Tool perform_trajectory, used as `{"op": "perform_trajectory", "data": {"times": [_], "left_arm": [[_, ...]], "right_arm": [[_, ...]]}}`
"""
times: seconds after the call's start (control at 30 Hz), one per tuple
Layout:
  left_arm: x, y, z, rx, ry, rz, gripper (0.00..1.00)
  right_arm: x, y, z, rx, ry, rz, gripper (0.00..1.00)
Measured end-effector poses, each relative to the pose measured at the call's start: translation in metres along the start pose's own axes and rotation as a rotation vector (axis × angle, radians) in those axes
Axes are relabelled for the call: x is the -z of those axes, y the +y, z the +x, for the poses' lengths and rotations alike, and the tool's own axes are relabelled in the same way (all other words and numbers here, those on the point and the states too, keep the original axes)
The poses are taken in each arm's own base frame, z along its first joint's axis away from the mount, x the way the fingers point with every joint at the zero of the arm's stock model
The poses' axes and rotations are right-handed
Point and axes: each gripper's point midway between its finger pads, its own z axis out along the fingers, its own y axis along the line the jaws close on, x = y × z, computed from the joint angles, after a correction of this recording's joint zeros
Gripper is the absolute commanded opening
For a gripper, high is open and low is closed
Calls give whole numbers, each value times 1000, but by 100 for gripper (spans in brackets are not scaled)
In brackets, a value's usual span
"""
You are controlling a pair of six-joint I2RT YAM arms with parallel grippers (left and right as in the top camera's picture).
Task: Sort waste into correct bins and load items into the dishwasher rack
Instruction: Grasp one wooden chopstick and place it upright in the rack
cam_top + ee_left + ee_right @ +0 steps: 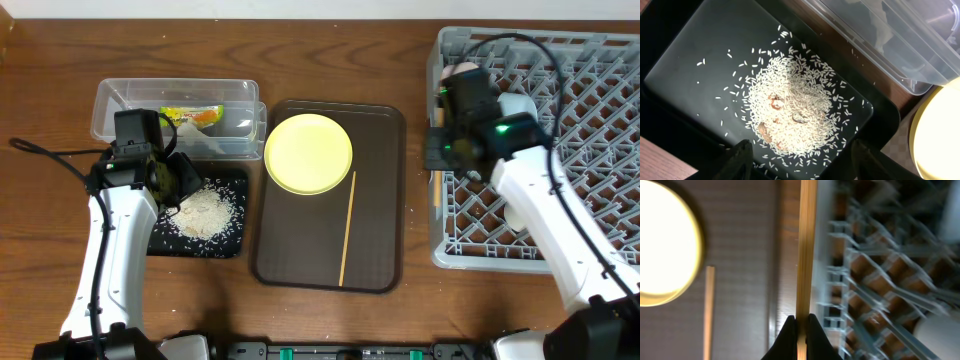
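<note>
Where the dark fingers of the right gripper (801, 322) come together, clamped shut on the middle of a chopstick (807, 250), the stick running out on both sides of the tips. Held along the left wall of the grey dishwasher rack (590, 90), over the strip of table (420, 300) between the rack and the brown tray (300, 255) — whether touching the rack, cannot tell. Just to the left, on the tray, a second chopstick (347, 228) lying flat, its far end close beside a yellow plate (308, 152) at the tray's far end. Over on the left, the left gripper (805, 162) with jaws spread wide and gripping nothing, hanging above a black tray (685, 60). Heaped in that tray under the fingers, white rice (792, 112) with a few brownish scraps (774, 102) mixed in — stray grains scattered around. Just beyond it, at the far side, clear tubs (175, 105), a yellow-and-orange wrapper (192, 116) inside.
</note>
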Motion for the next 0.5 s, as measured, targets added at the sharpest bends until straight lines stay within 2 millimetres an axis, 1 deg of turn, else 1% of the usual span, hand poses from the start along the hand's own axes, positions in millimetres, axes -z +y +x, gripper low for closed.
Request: {"op": "perform_trajectory", "data": {"times": [0.1,0.17,0.23,0.33,0.4,0.47,0.5], "left_arm": [[0,0,0,0,0,0,66],[0,0,0,0,0,0,66],[0,0,0,0,0,0,66],[0,0,0,0,0,0,66],[0,0,0,0,-1,0,66],[0,0,0,0,-2,1,66],[0,0,0,0,-2,1,66]], "right_arm": [[-3,-23,5,-38,42,35,1],[-6,-28,10,-45,66,45,1],[-12,-30,15,-41,90,50,2],[-27,-31,26,-31,134,54,7],[-36,-33,33,-27,155,58,7],[-42,-34,37,-25,163,60,7],[-43,-34,36,-25,157,59,9]]}}
